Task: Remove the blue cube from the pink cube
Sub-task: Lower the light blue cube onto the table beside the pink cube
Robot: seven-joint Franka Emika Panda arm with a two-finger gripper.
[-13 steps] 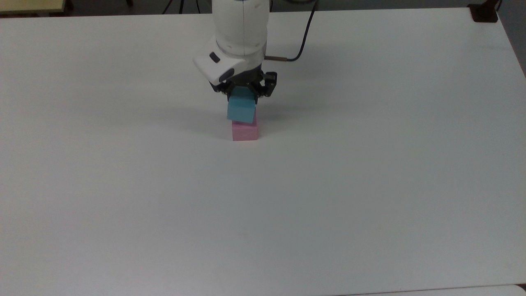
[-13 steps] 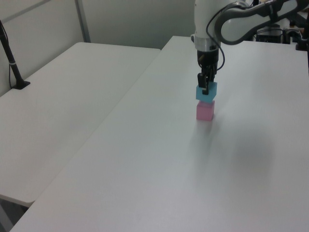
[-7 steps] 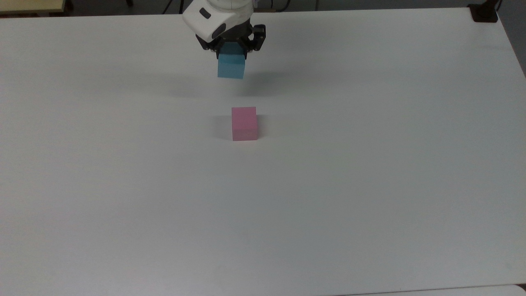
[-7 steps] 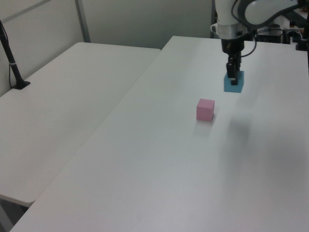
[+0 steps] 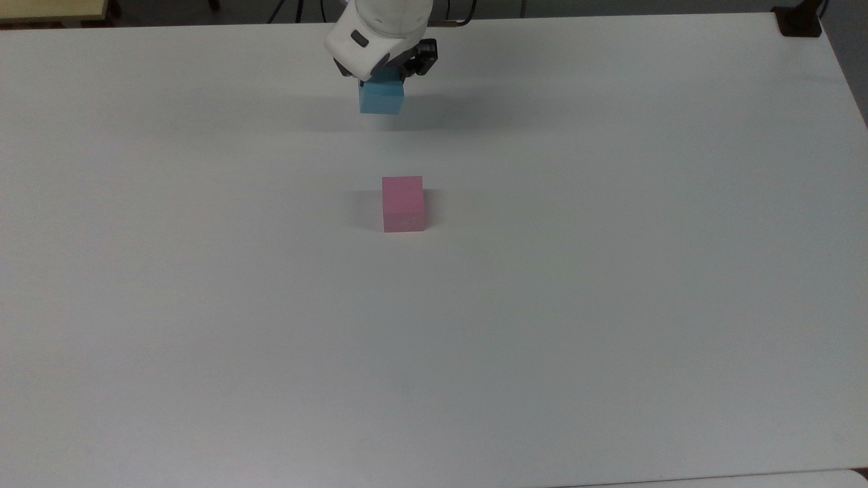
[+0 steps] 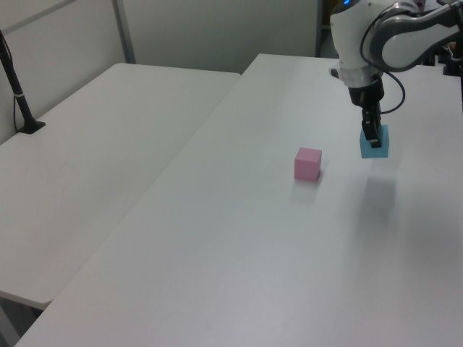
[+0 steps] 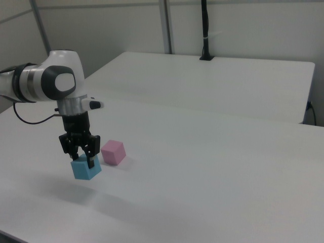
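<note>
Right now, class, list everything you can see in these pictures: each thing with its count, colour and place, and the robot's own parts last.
pink cube: one, pale pink, standing alone on the near table, nothing on top.
blue cube: one, light blue, held in the gripper, off the pink cube, toward the top view's upper edge.
near table: one, white, under both cubes.
second table: one, white, at the left view's left.
black post: one, upright on the second table.
robot arm: one, white.
gripper: one, black, shut on the blue cube.
</note>
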